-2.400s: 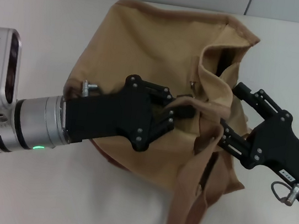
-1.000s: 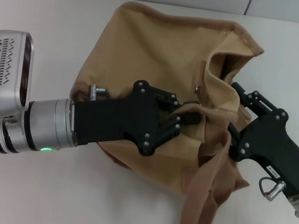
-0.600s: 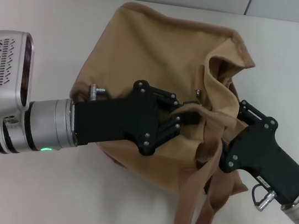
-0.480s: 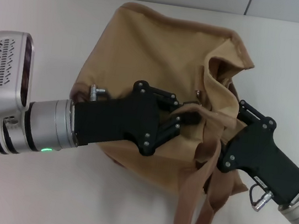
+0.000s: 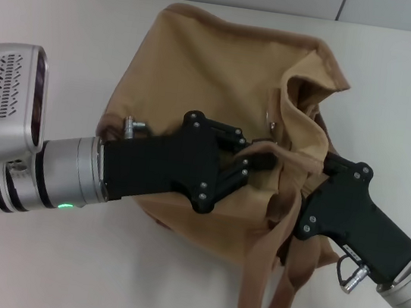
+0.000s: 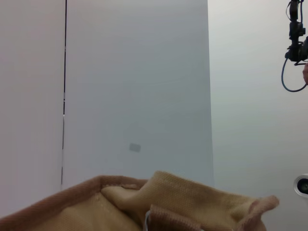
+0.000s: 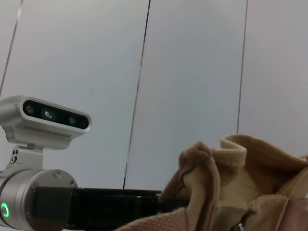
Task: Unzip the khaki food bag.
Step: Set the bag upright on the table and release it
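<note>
The left pincer [image 5: 255,157] reaches in from the counter's left side, its black fingers pressed together on a fold of tan fabric at the top of the khaki food bag [image 5: 202,69]. The bag sits crumpled near the middle of the white counter [image 5: 63,19], its far brown-trimmed rim close to the counter's back edge. Bare counter lies open along the left side, in the front left corner and on the right beyond the bag. A small silver zipper pull [image 5: 271,119] shows on the bag's top, just beyond the left pincer's tips. A long brown strap handle [image 5: 267,285] hangs from the bag's top toward the counter's front edge. The right pincer [image 5: 316,186] presses against the bag's right side from the front right; its fingers are closing, but the fingertips are buried in the cloth, so how far they are still spread or closed cannot be told.

Compared with half a second ago, the right pincer has slid slightly nearer the front edge along the bag's side, while the left pincer keeps its hold in the same place.
</note>
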Robot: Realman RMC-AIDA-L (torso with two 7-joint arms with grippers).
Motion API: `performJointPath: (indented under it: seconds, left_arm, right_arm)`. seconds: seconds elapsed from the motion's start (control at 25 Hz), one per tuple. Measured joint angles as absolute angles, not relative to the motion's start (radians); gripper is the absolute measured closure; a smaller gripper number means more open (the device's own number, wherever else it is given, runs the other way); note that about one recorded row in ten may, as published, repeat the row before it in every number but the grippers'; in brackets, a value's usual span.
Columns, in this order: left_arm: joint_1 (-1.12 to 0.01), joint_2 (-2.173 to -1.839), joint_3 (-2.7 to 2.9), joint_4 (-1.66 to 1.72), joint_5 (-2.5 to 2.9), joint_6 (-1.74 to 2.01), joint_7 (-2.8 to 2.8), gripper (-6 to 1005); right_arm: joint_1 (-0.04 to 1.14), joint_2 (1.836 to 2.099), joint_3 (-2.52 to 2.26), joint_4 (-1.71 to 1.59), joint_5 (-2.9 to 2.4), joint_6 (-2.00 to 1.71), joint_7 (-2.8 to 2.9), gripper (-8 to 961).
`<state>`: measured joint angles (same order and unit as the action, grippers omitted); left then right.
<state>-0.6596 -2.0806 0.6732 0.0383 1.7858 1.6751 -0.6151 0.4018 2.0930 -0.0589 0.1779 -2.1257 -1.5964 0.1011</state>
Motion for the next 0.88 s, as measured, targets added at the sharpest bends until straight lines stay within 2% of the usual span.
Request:
performJointPath:
  seconds: [0.28, 0.6, 0.88]
  left_arm:
    - [-0.66, -2.08, 0.67, 0.026, 1.785, 1.673, -0.591, 929]
    - [-0.652, -2.08, 0.66, 0.026, 1.784, 1.677, -0.59, 928]
    - [-0.624, -2.08, 0.581, 0.031, 1.785, 1.709, -0.59, 927]
  right_arm:
    - [0.399, 2.093, -0.056, 0.179, -2.125, -1.596, 0.099, 848]
    - [0.397, 2.092, -0.054, 0.175, -2.121, -1.597, 0.098, 942]
    - [0.379, 2.092, -0.019, 0.172, -2.118, -1.577, 0.098, 941]
